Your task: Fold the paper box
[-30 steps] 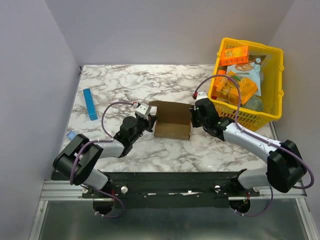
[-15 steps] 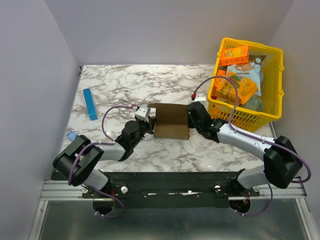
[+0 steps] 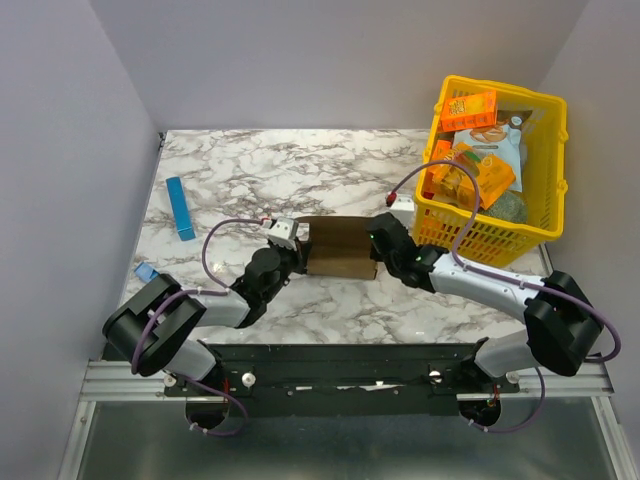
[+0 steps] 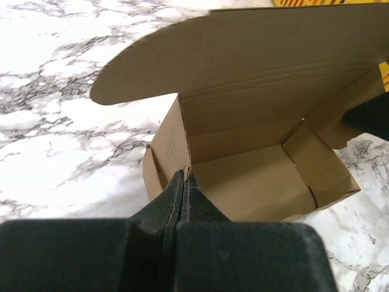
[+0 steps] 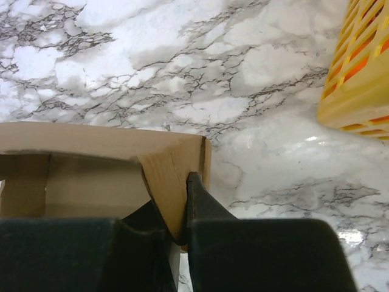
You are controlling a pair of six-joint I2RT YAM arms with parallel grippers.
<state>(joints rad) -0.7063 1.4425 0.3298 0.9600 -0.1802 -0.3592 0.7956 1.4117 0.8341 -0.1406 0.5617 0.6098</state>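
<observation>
while both arms hold their ends, the overhead view lists: paper box [image 3: 342,250], plain brown, mid-table [image 3: 250,170], just left of the yellow basket [image 3: 553,180]. left gripper [image 3: 296,243] at its left end, right gripper [image 3: 378,238] at its right end. change from a second ago: both grippers have drawn nearer the arm bases, and the box shows a shorter, darker outline from above. judged: the lid is swinging forward over the opening. blue bar [image 3: 180,208] lies well apart at far left, not involved.

left wrist view: paper box [image 4: 255,176], open side facing the camera, inside bare. lid [image 4: 243,55] is raised and leans over the cavity, not yet shut. left gripper [image 4: 184,176] is clenched on the top edge of the near side wall, fingers pressed together with the card between them. a dark shape at right edge is probably the other gripper.

right wrist view: paper box [image 5: 91,164], corner only. right gripper [image 5: 173,198] is clenched on the side flap [image 5: 170,173], which bows slightly between the fingers. basket [image 5: 364,79] near, upper right, apart from the box.

task standing, judged: body is formed; closing the lid and tucking it remain. the bowed flap may crease if squeezed or pulled harder.
</observation>
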